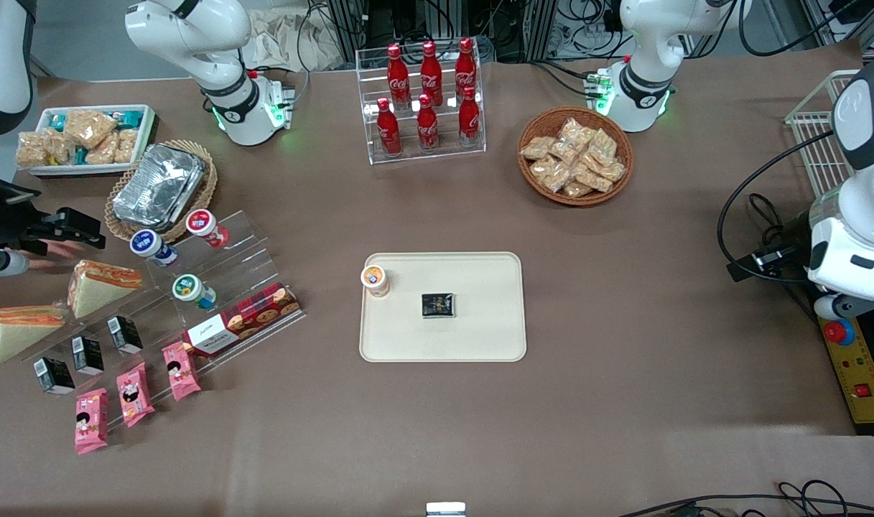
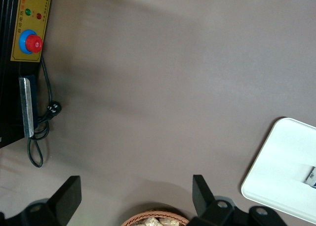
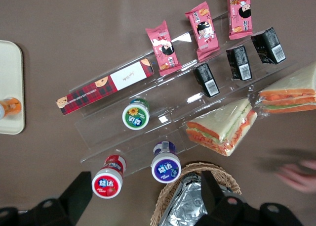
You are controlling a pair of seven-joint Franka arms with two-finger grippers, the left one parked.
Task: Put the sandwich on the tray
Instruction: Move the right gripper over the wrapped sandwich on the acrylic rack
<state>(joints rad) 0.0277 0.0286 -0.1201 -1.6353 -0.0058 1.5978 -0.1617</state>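
- On the clear stepped rack at the working arm's end of the table, your sandwich (image 1: 100,286) leans beside its look-alike wedge (image 1: 21,332), which sits nearer the front camera; neither has been lifted.
- Your gripper (image 3: 146,192) hangs above the table beside the wicker basket holding the foil container (image 1: 158,185), a little farther from the front camera than the sandwich; its fingers (image 3: 79,191) are spread wide with nothing between them.
- The tray (image 1: 480,337) lies mid-table, well apart from the rack, and already carries an orange-lidded cup (image 1: 374,278) and a small black packet (image 1: 438,305). I'd judge the bare part nearer the front camera the safest place to set down.
- To do this step well, bring the fingers over the wedge nearest them and close across the flat bread faces, not the pointed tip; the clear wrap will probably be slippery, so squeeze gently to avoid crushing the bread.
- Watch the blue-lidded cup (image 3: 166,168) and the green-lidded cup (image 3: 136,116) just beside the sandwich on the rack; a low approach could knock them.
- The right wrist view shows you the filling layers and the spread fingers clearly, plus a blurred pinkish shape (image 3: 298,175) near the look-alike wedge that I cannot identify.
- The front view alone gives you the whole route from rack to tray; the wrist view catches only the tray's edge.
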